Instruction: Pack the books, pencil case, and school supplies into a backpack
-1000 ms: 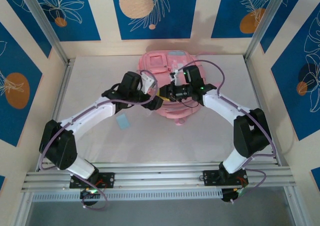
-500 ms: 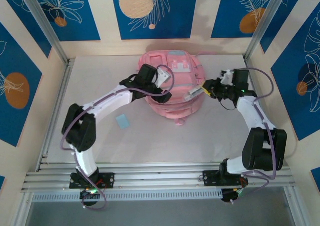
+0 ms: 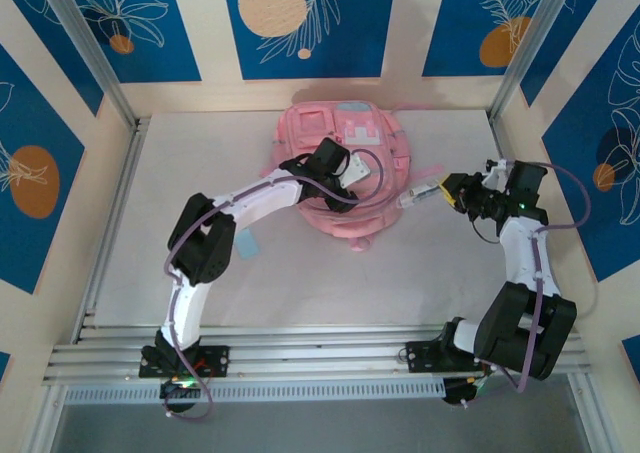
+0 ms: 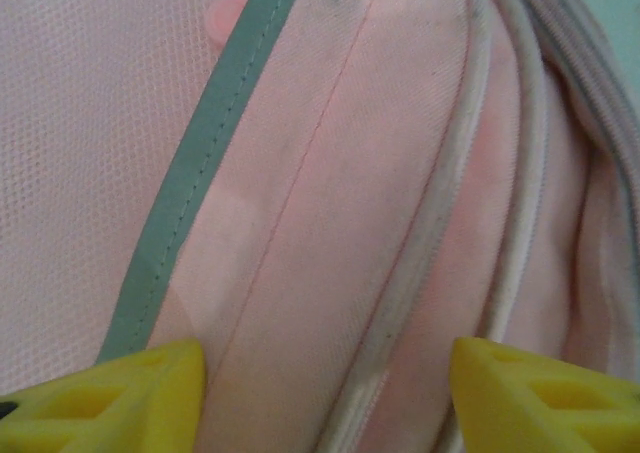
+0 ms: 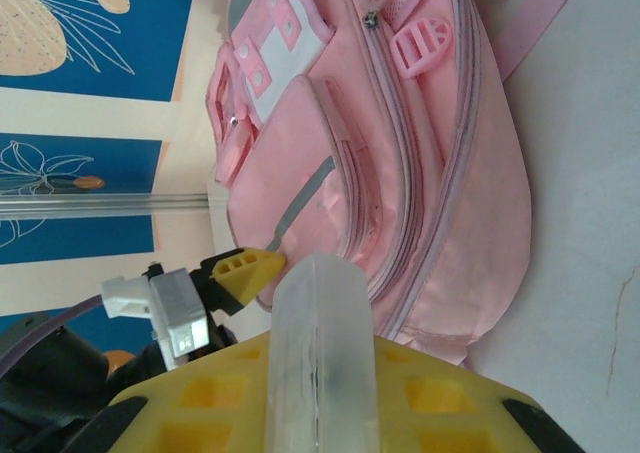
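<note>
Left pincer (image 4: 325, 398) agape over pink backpack (image 5: 400, 173); right pincer (image 5: 320, 378) tight around clear packet (image 5: 320, 303).

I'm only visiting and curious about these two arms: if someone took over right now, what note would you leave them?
Left hand: fingers apart, pressed on the backpack front fabric.
Right hand: shut on the clear packet, held off the backpack's right side.
Blue square: on the table, left of the backpack.
Done: packet picked up.
Left: get packet and square into the backpack. Whether books and case are inside, I can't tell.
</note>
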